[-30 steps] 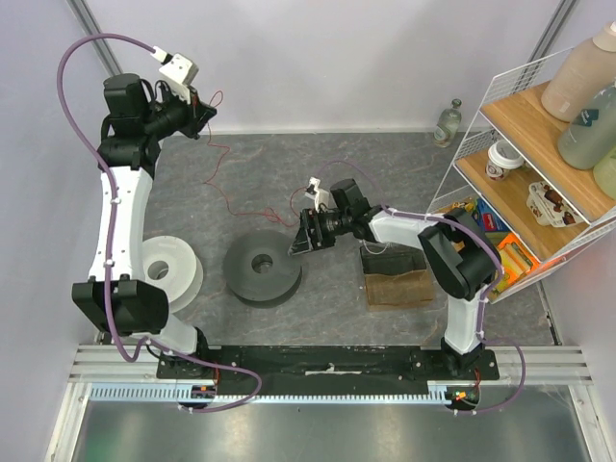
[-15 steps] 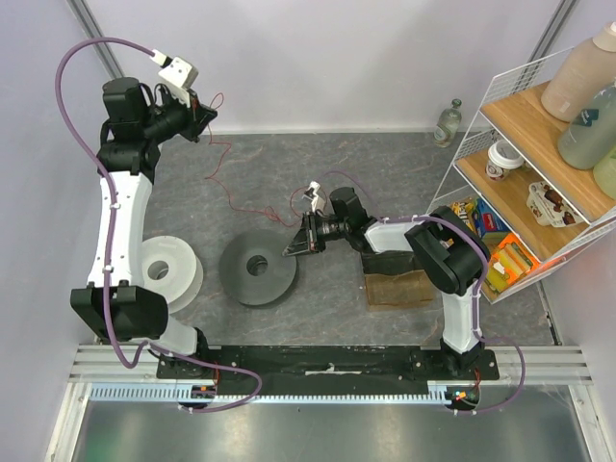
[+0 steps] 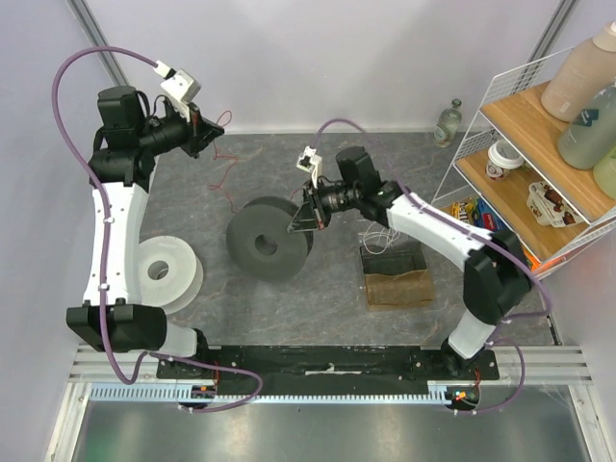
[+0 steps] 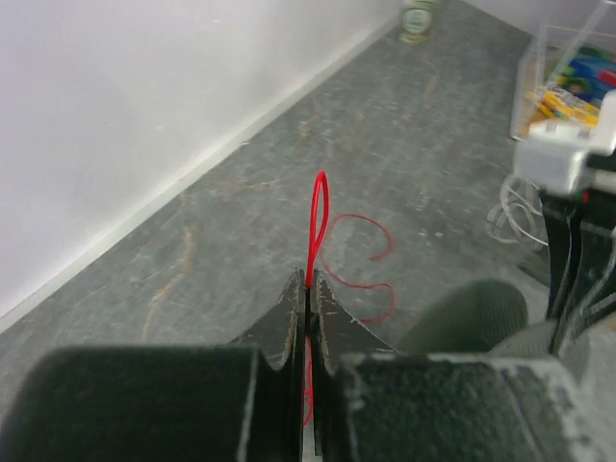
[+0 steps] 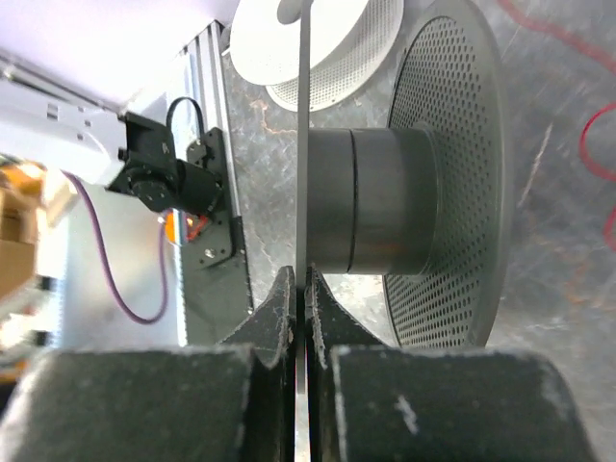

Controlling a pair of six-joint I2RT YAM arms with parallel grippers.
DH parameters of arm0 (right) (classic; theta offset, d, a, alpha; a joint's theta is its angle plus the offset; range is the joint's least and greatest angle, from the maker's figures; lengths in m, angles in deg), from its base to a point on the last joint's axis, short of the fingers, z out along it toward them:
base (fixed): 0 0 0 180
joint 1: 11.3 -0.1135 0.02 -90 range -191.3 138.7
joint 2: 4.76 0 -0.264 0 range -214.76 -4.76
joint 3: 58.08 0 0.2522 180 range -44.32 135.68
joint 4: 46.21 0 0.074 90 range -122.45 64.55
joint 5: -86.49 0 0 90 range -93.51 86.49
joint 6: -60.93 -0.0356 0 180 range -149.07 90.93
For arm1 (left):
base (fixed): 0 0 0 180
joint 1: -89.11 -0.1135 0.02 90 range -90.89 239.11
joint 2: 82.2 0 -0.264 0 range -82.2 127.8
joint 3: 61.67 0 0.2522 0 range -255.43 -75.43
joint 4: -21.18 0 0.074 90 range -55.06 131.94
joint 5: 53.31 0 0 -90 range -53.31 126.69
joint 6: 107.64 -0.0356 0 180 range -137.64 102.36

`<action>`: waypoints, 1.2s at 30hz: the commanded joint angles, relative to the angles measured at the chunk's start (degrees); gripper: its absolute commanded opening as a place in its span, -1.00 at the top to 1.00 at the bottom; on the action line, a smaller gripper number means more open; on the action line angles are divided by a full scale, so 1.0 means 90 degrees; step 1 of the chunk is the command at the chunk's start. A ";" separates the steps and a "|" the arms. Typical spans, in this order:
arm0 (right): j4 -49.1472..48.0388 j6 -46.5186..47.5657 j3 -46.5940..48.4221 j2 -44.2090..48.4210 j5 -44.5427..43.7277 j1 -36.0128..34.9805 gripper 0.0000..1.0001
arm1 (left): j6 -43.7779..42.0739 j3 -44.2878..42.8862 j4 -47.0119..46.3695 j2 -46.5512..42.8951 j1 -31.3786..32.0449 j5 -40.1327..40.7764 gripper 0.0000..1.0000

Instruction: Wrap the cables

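Observation:
The cable is a thin red wire; its loop [image 4: 318, 207] sticks out past my left gripper [image 4: 308, 279], which is shut on it. In the top view that gripper [image 3: 210, 128] is raised at the back left, and the wire [image 3: 224, 178] trails down to the floor in curls. The grey spool [image 3: 268, 241] is tipped up on edge. My right gripper [image 3: 300, 219] is shut on its near flange [image 5: 301, 144], seen edge-on between the jaws of the right gripper [image 5: 300, 274]. Behind it are the hub [image 5: 371, 202] and the perforated far flange [image 5: 448, 173].
A white spool [image 3: 164, 272] lies by the left arm's base. A brown box [image 3: 397, 279] with a white cord bundle [image 3: 380, 236] sits to the right of the grey spool. A wire shelf [image 3: 539, 144] holding bottles and packets fills the right side. A small bottle [image 3: 448, 122] stands at the back wall.
My right gripper has closed on the grey spool's flange and tipped the spool up, carrying it back and slightly right. The left gripper, still holding the wire, has barely shifted.

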State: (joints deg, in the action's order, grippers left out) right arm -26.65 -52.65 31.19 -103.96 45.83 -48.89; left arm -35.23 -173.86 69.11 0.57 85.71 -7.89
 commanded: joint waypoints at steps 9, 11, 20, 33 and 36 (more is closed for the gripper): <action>0.3847 0.6338 0.0459 0.1100 -0.1195 -0.0306 1.00 | -0.3180 0.0546 0.3143 -0.0602 0.0085 -0.0605 0.97; 0.3867 0.6535 0.0351 0.1197 -0.1273 -0.0326 1.00 | -0.4164 0.0575 0.3933 -0.0573 0.0094 -0.0662 0.97; 0.3740 0.6818 -0.0137 0.1383 -0.1049 -0.0414 1.00 | -0.5079 0.2888 0.3344 -0.1617 0.1372 -0.0028 0.97; 0.3789 0.6477 -0.0010 0.1315 -0.0434 -0.0414 1.00 | -0.3653 0.3857 0.0814 -0.1081 0.2809 0.0666 0.97; 0.3584 0.6204 -0.0098 0.1344 -0.0443 -0.0414 1.00 | -0.3457 0.3867 0.0491 -0.0934 0.2829 0.0763 0.97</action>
State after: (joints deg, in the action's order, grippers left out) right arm 8.08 6.08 30.36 -93.01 38.36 -52.34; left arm -70.55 -139.09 81.46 -9.16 110.85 -2.66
